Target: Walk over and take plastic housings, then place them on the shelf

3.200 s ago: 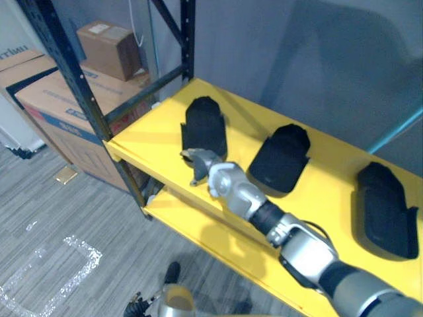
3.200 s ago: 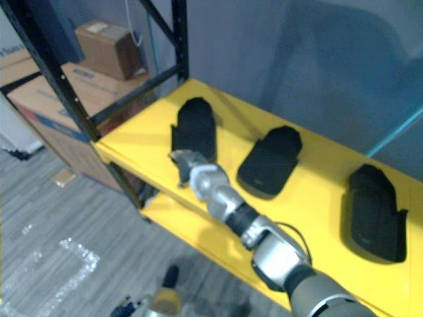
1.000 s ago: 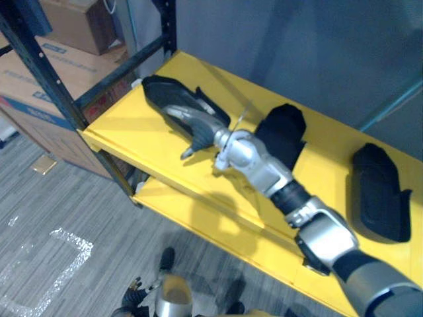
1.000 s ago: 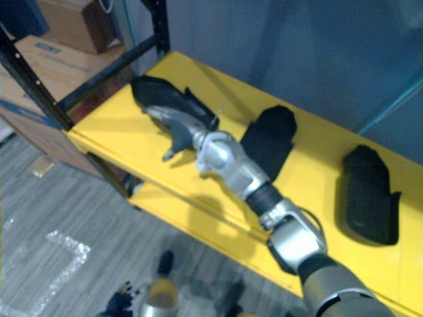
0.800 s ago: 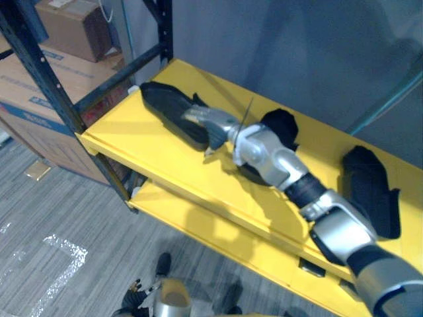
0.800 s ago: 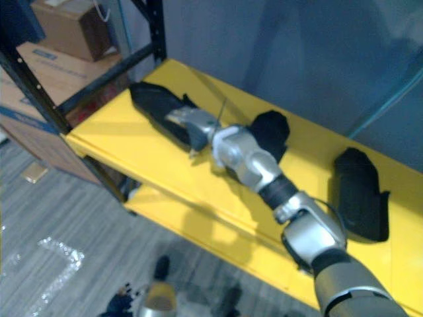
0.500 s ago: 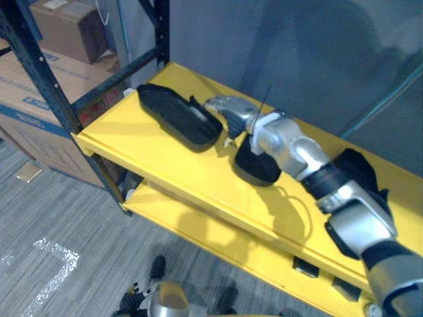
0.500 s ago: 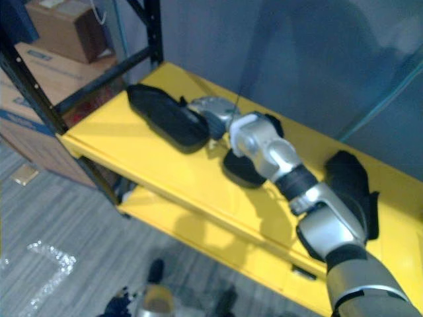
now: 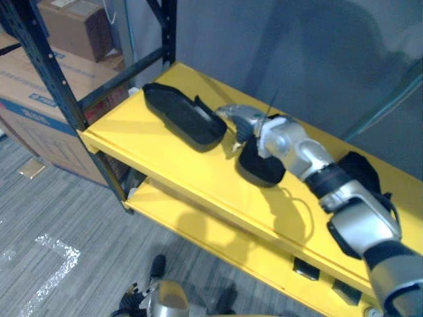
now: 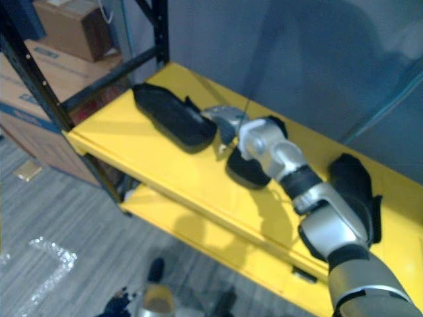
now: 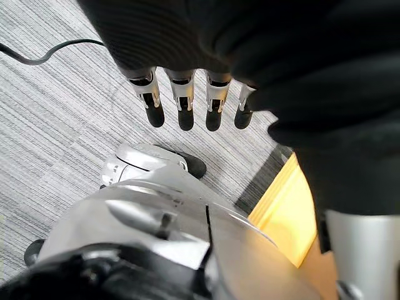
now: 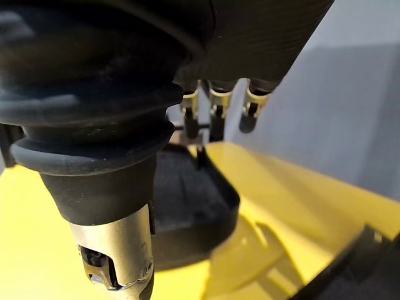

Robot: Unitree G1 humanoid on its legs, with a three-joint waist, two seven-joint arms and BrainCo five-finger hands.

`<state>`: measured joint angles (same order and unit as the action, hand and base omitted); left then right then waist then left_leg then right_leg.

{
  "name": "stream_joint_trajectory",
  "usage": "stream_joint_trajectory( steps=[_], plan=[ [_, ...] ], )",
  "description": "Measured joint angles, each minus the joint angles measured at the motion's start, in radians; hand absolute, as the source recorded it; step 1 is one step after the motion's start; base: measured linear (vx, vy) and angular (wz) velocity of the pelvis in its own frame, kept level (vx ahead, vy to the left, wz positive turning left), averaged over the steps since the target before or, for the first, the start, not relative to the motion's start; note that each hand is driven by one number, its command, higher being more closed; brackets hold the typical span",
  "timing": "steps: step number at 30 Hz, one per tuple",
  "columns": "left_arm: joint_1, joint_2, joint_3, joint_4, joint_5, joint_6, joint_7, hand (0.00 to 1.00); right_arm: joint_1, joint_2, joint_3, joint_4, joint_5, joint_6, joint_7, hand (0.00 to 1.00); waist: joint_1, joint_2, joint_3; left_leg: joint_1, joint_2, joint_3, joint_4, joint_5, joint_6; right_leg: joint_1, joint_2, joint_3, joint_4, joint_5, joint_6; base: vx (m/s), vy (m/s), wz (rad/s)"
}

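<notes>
- Spanning a dark rack [image 9: 56, 72], the yellow shelf [image 9: 158, 150] backs onto a grey wall [image 9: 317, 46].
- Black left housing [image 9: 182, 117], middle housing [image 9: 261, 168] and right housing [image 10: 360, 181] lie on it.
- The right hand [image 9: 232, 115] hangs between the first two, fingers loosely straight, empty.
- The left hand [image 11: 182, 103] dangles slack and empty over grey carpet [image 11: 56, 137].
- Cardboard boxes' [image 9: 73, 26] labels seem too small to read.

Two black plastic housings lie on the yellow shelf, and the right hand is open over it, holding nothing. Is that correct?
Not two: three plastic housings lie on the yellow shelf, as the left eye view shows. There is a left housing, a middle housing beside the right hand, and a right housing partly behind the arm. The rest is right: that hand is open and holds nothing.
</notes>
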<state>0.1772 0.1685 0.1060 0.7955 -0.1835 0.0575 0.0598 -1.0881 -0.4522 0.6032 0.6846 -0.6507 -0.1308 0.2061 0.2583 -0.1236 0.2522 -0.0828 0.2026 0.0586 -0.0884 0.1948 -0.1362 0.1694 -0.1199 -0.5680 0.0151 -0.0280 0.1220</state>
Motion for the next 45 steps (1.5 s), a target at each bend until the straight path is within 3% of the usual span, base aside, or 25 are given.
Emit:
stream_joint_trajectory(
  steps=[7,12,14,17,24,25,31,34,45],
  plan=[
    [-0.022,0.001,0.0,-0.052,-0.014,0.004,-0.002,0.0,-0.082,-0.039,0.0,0.052,0.016,-0.016,-0.081,0.0,0.009,0.042,0.06,-0.027,-0.004,-0.011,0.0,0.009,0.001,-0.031,-0.008,-0.007,0.029,-0.007,0.0,-0.02,0.009,0.03],
    [-0.033,0.012,-0.006,-0.091,0.057,-0.033,-0.035,0.0,-0.137,-0.066,0.0,0.076,0.02,-0.032,-0.119,0.0,0.01,0.043,0.11,-0.058,-0.005,-0.016,0.002,0.013,0.004,-0.077,-0.02,-0.007,0.071,-0.026,-0.002,-0.01,0.002,0.01],
    [-0.045,0.023,-0.037,-0.125,0.167,-0.058,-0.047,0.0,-0.153,-0.074,0.0,0.083,0.021,-0.051,-0.122,0.0,0.011,0.055,0.142,-0.059,-0.011,-0.014,0.005,0.02,0.002,-0.083,-0.033,-0.006,0.082,-0.026,-0.001,0.0,0.0,0.0],
    [-0.068,0.026,-0.082,-0.174,0.235,-0.073,-0.048,0.0,-0.159,-0.074,0.013,0.086,0.021,-0.07,-0.121,0.0,0.009,0.074,0.155,-0.06,-0.018,-0.001,0.005,0.02,0.002,-0.101,-0.045,0.004,0.104,-0.032,0.003,0.0,0.011,-0.08],
    [-0.148,0.061,-0.168,-0.227,0.269,-0.071,-0.08,0.0,-0.223,-0.086,0.061,0.082,0.019,-0.109,-0.076,0.0,-0.013,0.12,0.181,-0.079,-0.019,0.014,0.005,0.026,0.008,-0.161,-0.068,0.028,0.171,-0.055,0.0,-0.03,-0.006,-0.08],
    [-0.151,0.061,-0.168,-0.227,0.269,-0.07,-0.083,0.0,-0.229,-0.086,0.061,0.079,0.019,-0.11,-0.074,1.0,-0.014,0.121,0.182,-0.084,-0.019,0.018,0.005,0.027,0.009,-0.171,-0.069,0.033,0.177,-0.056,-0.001,-0.04,-0.007,-0.11],
    [-0.159,0.064,-0.176,-0.223,0.268,-0.034,-0.109,0.0,-0.255,-0.087,0.084,0.049,0.016,-0.112,-0.06,1.0,-0.017,0.143,0.194,-0.094,-0.021,0.033,0.005,0.028,0.011,-0.198,-0.075,0.05,0.191,-0.057,-0.001,-0.01,-0.009,-0.07],
    [-0.159,0.064,-0.207,-0.21,0.26,-0.033,-0.113,0.0,-0.26,-0.083,0.11,0.016,0.012,-0.109,-0.031,1.0,-0.019,0.153,0.2,-0.094,-0.022,0.033,0.005,0.028,0.011,-0.205,-0.081,0.051,0.208,-0.067,0.001,0.0,-0.008,0.01],
    [-0.157,0.06,-0.208,-0.182,0.258,-0.034,-0.123,0.0,-0.26,-0.073,0.152,-0.013,-0.002,-0.091,-0.055,1.0,-0.023,0.171,0.209,-0.097,-0.037,0.021,0.005,0.028,0.012,-0.22,-0.105,0.047,0.257,-0.098,0.005,0.0,-0.018,0.03]
  ],
)
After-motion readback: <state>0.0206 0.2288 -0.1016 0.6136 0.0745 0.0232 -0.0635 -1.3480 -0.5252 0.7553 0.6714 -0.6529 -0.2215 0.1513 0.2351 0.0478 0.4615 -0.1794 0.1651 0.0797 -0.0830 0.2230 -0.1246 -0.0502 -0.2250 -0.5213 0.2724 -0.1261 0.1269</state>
